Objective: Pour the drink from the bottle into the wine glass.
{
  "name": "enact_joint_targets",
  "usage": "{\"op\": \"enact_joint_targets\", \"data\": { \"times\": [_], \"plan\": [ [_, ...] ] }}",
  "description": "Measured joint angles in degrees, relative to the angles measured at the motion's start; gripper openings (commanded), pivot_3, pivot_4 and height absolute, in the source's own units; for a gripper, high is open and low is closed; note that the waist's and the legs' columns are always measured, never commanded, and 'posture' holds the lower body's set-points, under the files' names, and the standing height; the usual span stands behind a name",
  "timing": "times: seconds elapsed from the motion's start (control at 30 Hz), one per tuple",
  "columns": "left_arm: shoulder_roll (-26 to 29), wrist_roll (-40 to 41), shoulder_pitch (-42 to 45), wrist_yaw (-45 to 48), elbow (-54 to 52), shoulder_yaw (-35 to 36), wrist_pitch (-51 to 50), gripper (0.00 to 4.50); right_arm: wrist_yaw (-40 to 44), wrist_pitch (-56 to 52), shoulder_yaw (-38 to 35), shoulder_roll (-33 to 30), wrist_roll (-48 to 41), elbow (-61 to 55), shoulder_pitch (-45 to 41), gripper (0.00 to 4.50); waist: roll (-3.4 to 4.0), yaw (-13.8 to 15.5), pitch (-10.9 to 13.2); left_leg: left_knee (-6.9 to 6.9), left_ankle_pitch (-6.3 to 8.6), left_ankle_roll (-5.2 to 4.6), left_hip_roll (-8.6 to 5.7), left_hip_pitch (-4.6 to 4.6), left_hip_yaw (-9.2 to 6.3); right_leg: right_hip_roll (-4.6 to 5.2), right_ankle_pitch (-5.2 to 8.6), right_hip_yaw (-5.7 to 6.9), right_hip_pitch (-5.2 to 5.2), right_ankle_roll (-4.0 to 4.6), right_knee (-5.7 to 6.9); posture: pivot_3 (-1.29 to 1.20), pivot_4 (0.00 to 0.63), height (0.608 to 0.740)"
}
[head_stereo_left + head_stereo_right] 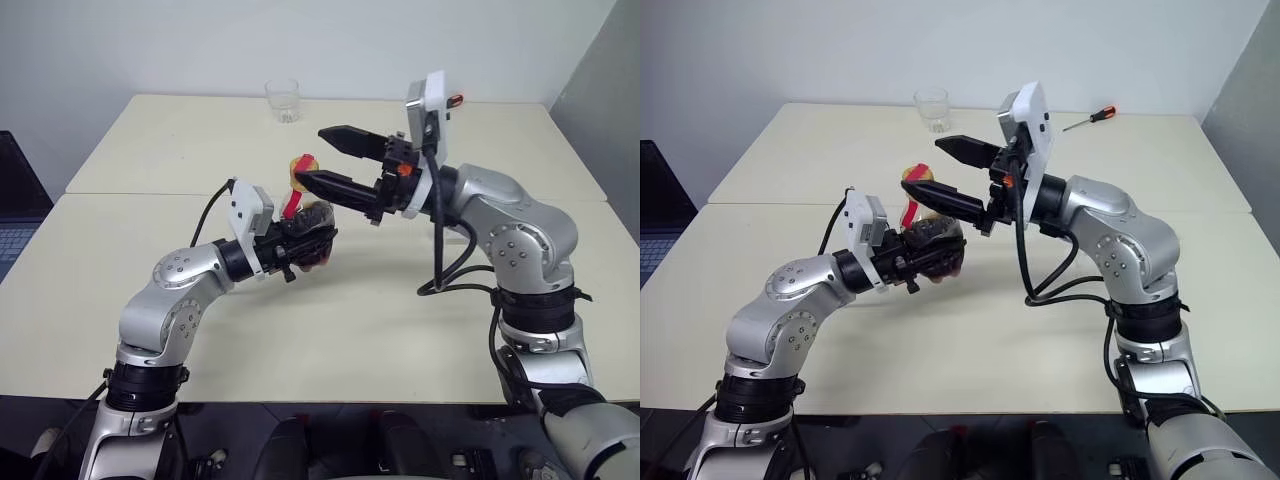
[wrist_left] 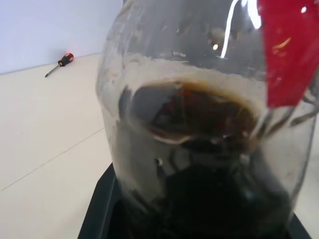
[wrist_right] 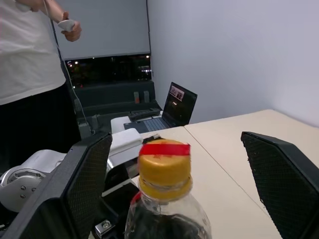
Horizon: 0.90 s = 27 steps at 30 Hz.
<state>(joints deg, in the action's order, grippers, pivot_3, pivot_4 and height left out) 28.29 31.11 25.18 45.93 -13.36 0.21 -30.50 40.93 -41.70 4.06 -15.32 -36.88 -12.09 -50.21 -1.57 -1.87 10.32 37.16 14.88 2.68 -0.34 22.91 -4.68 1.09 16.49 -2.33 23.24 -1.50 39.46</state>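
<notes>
My left gripper (image 1: 305,242) is shut on the bottle (image 1: 312,218), gripping its bulbous body and holding it above the middle of the table. The dark drink (image 2: 199,199) fills the lower part of the bottle. The yellow cap (image 3: 164,167), with a red strip on top, is on the neck. My right gripper (image 1: 312,156) is open and points left at cap height. Its two fingers (image 3: 92,179) stand on either side of the cap without touching it. The wine glass is at the far edge of the table.
The short clear wine glass stands at the far edge of the cream table (image 1: 380,330). A screwdriver (image 1: 1088,119) lies at the far right. A laptop (image 3: 174,107) sits off the table's left side. A person (image 3: 30,59) stands beyond, holding a controller.
</notes>
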Motion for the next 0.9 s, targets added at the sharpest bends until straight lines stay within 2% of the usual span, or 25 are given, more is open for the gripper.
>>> {"op": "enact_joint_targets", "data": {
  "times": [0.43,0.9],
  "plan": [
    [-0.5,-0.1,0.5,1.0,0.3,-0.1,0.0,1.65,-0.6,5.2,1.7,2.3,5.5,4.9,-0.1,4.43,0.00,0.0,0.0,0.00,0.00,0.01,0.00,0.00,0.02,0.01,0.00,-0.02,0.01,0.00,0.00,0.00,0.150,0.740],
    [-0.3,-0.1,-0.6,1.0,-0.3,-0.1,0.0,1.65,1.6,4.9,1.6,0.0,5.9,5.0,-0.1,4.43,0.00,0.0,0.0,0.00,0.00,0.00,0.00,0.00,0.01,0.01,0.00,-0.02,0.01,0.00,0.00,0.00,0.150,0.740]
  ]
}}
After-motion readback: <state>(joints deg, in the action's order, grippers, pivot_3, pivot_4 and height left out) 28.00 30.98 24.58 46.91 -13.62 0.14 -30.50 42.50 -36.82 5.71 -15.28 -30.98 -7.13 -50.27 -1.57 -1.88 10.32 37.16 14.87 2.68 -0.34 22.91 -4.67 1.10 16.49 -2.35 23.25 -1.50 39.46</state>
